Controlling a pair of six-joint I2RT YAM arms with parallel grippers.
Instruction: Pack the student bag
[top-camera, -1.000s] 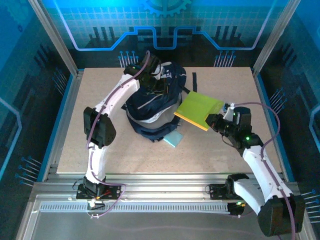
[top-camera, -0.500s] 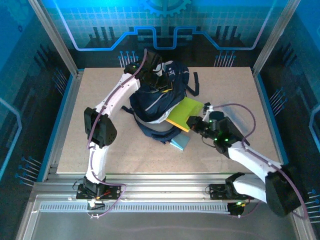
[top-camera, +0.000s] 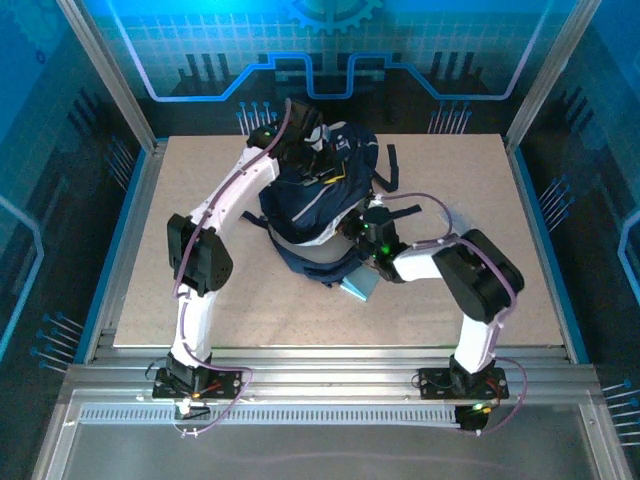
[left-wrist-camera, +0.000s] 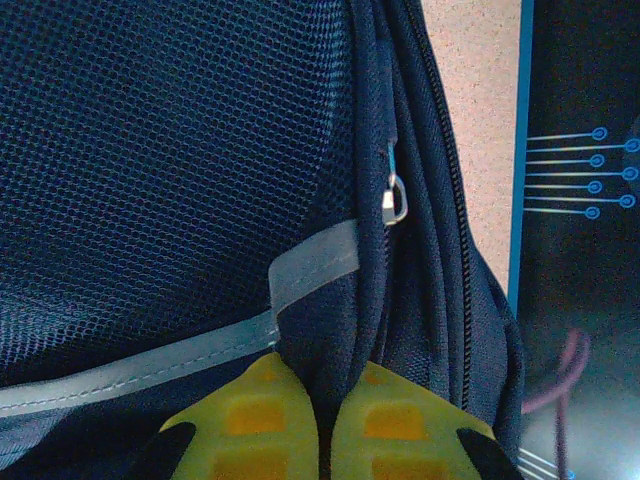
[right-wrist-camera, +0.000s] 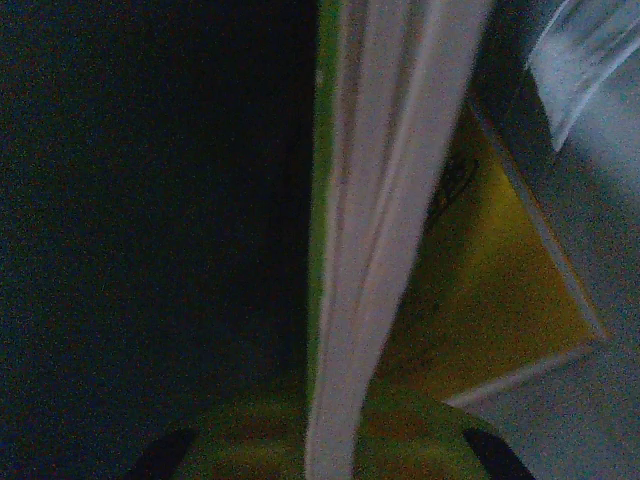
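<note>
Student bag (top-camera: 310, 200) is lying in a heap on the far middle of the surface (top-camera: 180, 300), with a black strap (top-camera: 386, 168) trailing off its right side. We are pinching a fold of its navy fabric at the far end with the left tool (left-wrist-camera: 322, 405). The yellow fingertips are pressing together on the cloth just below a grey stripe (left-wrist-camera: 310, 265), and a metal zip pull (left-wrist-camera: 395, 200) is hanging beside that fold. We are reaching the right tool (right-wrist-camera: 330, 445) into the bag's near right side. It is clamping a green-covered book (right-wrist-camera: 365, 180), whose white pages are running up between the fingers into the dark interior. A yellow panel (right-wrist-camera: 490, 300) is showing just beside the pages; we cannot tell whether it belongs to that book. A pale blue book (top-camera: 360, 287) is peeking out from under the bag's near edge.
</note>
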